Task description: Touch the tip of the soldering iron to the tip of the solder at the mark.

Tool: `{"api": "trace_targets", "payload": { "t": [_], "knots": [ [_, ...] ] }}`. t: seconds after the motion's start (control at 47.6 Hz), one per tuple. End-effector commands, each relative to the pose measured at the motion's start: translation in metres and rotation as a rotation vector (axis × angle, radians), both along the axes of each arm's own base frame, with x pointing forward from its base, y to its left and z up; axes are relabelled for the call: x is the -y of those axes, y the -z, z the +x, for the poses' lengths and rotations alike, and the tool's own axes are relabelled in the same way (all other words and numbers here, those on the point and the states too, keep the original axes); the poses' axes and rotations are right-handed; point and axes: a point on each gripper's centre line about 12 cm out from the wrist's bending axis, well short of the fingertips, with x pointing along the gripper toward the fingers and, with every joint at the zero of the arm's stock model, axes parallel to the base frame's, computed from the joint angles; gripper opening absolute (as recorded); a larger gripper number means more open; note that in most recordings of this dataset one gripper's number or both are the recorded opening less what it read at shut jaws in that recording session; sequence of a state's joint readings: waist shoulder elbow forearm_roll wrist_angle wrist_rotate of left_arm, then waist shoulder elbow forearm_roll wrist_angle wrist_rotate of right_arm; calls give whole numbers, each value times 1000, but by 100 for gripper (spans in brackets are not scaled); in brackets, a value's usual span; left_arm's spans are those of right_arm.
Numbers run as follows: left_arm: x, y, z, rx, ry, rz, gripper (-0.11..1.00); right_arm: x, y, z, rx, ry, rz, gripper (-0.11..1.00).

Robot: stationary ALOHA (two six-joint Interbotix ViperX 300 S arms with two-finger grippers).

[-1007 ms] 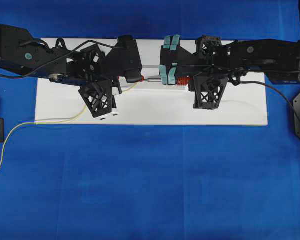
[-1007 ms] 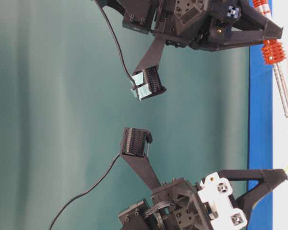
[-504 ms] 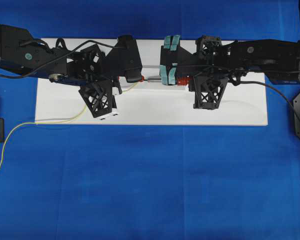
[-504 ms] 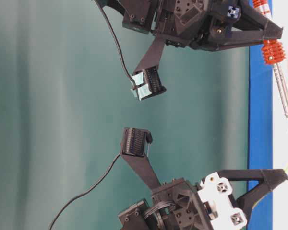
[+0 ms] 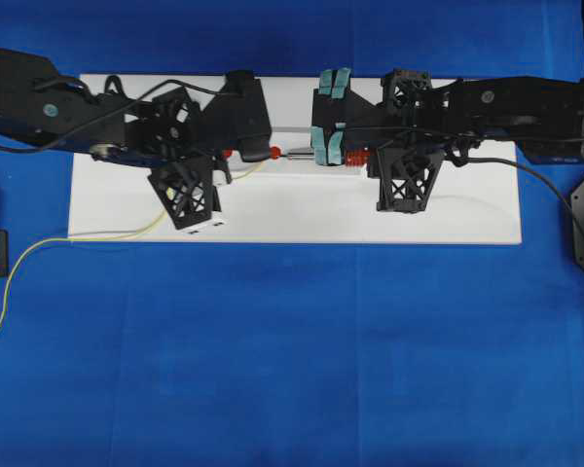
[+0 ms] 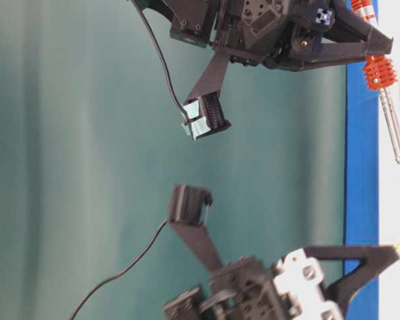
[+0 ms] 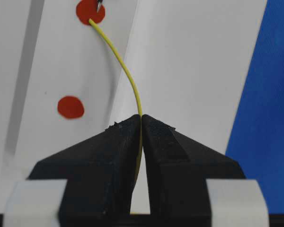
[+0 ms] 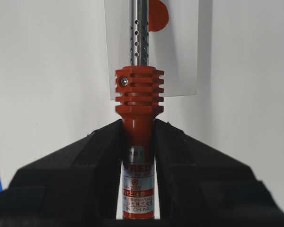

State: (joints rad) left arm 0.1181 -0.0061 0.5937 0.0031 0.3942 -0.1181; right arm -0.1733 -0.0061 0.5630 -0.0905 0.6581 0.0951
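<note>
Blue surface (image 5: 273, 370) under a white board (image 5: 448, 219), both arms stretched along the board's far half.

Overhead: left claw (image 5: 261, 148) and right claw (image 5: 327, 148) nose to nose, near each other, the red mark (image 5: 275, 152) between them. Solder (image 5: 39, 248) trailing off the board's left edge onto the blue. Iron (image 5: 353, 158) lying level, shaft towards the mark. Wide open room on the near side of the board and over the blue; little room in the gap between the claws.

Table-level: shaft ending at the mark, solder arriving from the opposite side, both low over the board.

Left wrist: left claw clenched on the solder, free length bowing up to the mark. Solder tip (image 7: 91, 21) resting on the red; iron tip (image 7: 99, 4) at the frame's top edge, just beside it. Actual contact too fine to tell. Second red dot (image 7: 70, 107) to one side, untouched.

Right wrist: right claw clamped around the iron's orange handle, shaft straight ahead, its end out of frame.

For a clean touch, probably best: hold the solder motionless on the mark, ease the iron along its own axis only, in small steps. Avoid sideways nudges, likely to flick the springy wire off the red.
</note>
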Motion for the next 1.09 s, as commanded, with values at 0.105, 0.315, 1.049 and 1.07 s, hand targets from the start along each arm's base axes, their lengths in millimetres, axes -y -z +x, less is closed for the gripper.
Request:
{"api": "trace_targets", "payload": {
  "t": [0.105, 0.315, 1.049, 1.07],
  "knots": [
    [3, -34, -16, 72, -5, 3, 2, 2, -10, 5, 36, -3, -8, 6],
    [6, -41, -38, 92, -8, 3, 2, 2, -10, 5, 36, -4, -9, 6],
    [6, -41, -39, 117, -8, 6, 2, 3, -40, -21, 96, -7, -58, 6],
    [6, -40, -39, 117, -9, 4, 2, 3, -40, -24, 93, -5, -57, 6]
  ]
}}
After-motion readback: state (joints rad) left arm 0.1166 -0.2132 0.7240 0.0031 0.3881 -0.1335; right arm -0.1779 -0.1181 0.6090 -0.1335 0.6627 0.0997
